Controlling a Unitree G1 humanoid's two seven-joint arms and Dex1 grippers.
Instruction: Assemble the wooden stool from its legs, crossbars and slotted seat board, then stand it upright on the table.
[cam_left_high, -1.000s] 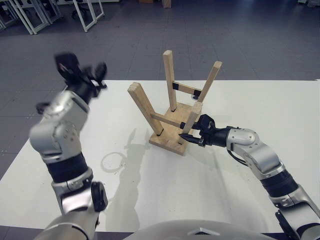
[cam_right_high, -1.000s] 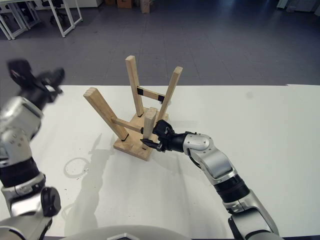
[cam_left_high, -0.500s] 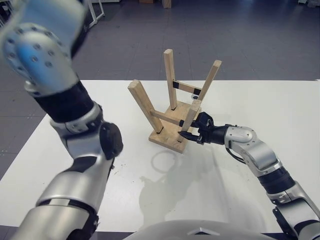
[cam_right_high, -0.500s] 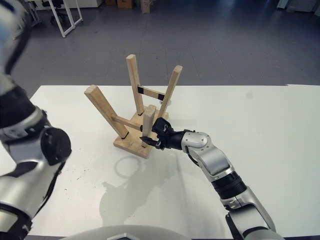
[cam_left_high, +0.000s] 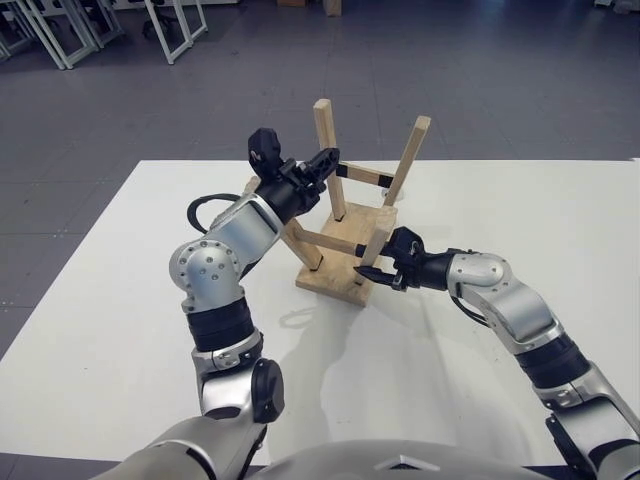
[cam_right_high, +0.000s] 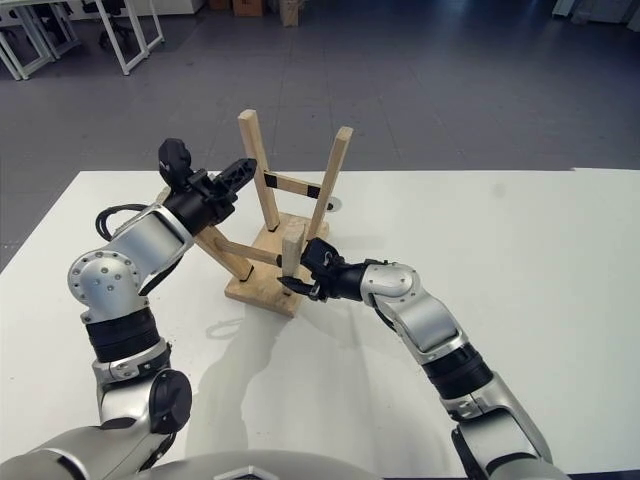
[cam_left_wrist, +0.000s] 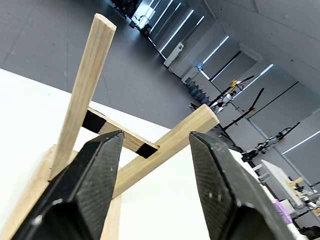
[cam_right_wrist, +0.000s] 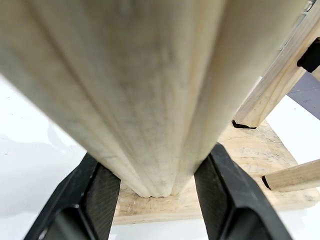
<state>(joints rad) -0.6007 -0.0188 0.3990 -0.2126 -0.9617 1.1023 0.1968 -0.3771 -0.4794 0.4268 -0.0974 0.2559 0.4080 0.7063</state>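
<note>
- One pale wooden stool (cam_left_high: 345, 240), upturned mid-bench (cam_left_high: 120, 330), with its flat rectangular seat board (cam_left_high: 335, 280) down on the white surface.
- Four squared legs (cam_left_high: 408, 150) point up, splayed; two thin crossbars (cam_left_high: 368, 176), the far one black-ended.
- Right gripper (cam_left_high: 378, 270): jaws clenched low on the near-right leg (cam_left_high: 380, 232).
- Left gripper (cam_left_wrist: 156, 142): jaws released, beside the far-left leg (cam_left_high: 324, 130).

Left arm swung down from its raised spot off the worktop's left side; left gripper (cam_left_high: 322, 166) now at the upturned stool (cam_left_high: 335, 278), fingers apart, beside the far left leg (cam_left_high: 328, 150). Stool's leg tops leaned slightly left. Right gripper (cam_left_high: 376, 266), on the near leg (cam_left_high: 385, 232), stayed put
</note>
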